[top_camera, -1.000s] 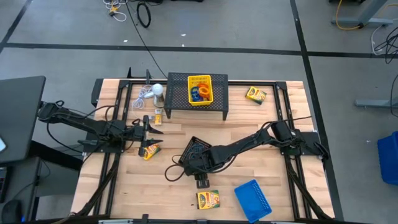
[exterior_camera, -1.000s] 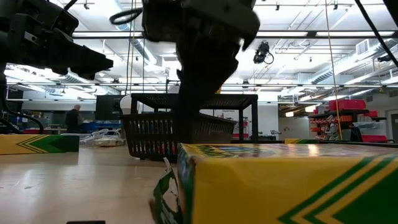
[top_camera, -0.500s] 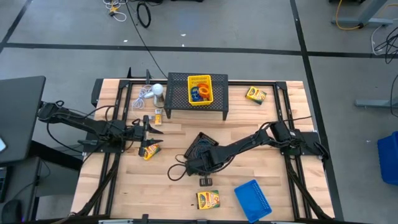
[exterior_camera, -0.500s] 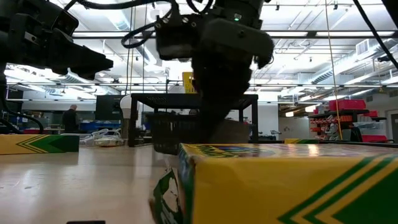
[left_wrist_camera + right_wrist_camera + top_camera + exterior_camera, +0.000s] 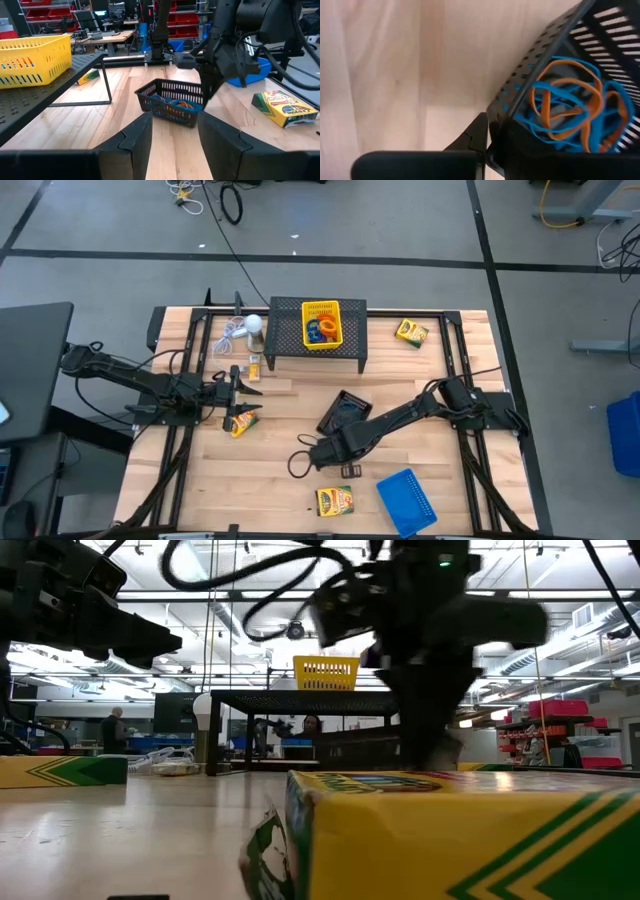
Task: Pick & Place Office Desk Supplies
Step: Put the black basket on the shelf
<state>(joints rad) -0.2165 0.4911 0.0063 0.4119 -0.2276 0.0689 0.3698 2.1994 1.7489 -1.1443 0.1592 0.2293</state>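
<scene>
Wooden table (image 5: pixel 280 480) viewed from above, framed by dark rails. Large black mesh stand (image 5: pixel 290 315) at the far middle, carrying a yellow tray (image 5: pixel 322 323) with blue and orange rubber-band loops inside. Right arm extended diagonally across the table centre; right gripper (image 5: pixel 335 452) at the near end of a black tray (image 5: pixel 342 412), fingers closed on the tray's wall, one finger (image 5: pixel 477 134) outside the mesh in the right wrist view. Black tray between the stand and the near edge, set at an angle, holding blue and orange rubber bands (image 5: pixel 570 107). Left arm waiting at the table's left side; left gripper (image 5: pixel 240 388) parted, empty, fingers (image 5: pixel 132 137) partly open in the left wrist view. Blue tray (image 5: pixel 407 498) near the front right edge, lying flat. Three crayon boxes: one (image 5: pixel 335 500) at the front edge just left of the blue tray, one (image 5: pixel 411 332) right of the stand, one (image 5: pixel 243 422) just beside the left gripper; a small yellow-and-white pack at the stand's left foot. White round object (image 5: pixel 254 324) with cord, left of the stand.
</scene>
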